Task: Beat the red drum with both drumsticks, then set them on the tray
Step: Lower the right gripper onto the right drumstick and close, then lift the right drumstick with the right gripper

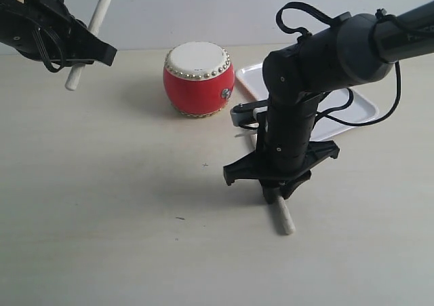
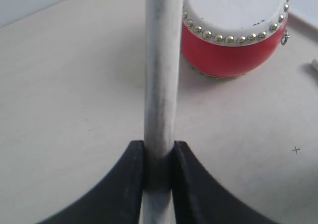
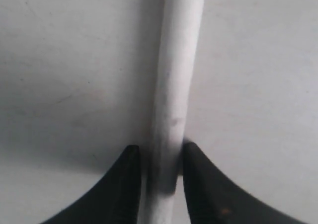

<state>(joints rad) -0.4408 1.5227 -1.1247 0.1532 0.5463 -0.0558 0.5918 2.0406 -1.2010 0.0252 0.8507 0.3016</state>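
Pale beige tabletop [image 1: 102,218] with 1 small cross mark [image 1: 205,164], grey-white wall [image 1: 203,7] behind.

Drum [image 1: 199,79] on table [image 1: 102,218]. Tray [image 1: 356,109] just beside drum, on its right. Left drumstick [image 1: 100,11] left of drum, off the table, in my left claw [image 1: 87,48]. Right drumstick [image 1: 285,218] on table, front-right of drum, between my right claw's [image 1: 277,187] jaws.

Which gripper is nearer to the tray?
Right. The right gripper is down close beside the tray. The left gripper, holding a drumstick, is far from it, on the other side of the drum.
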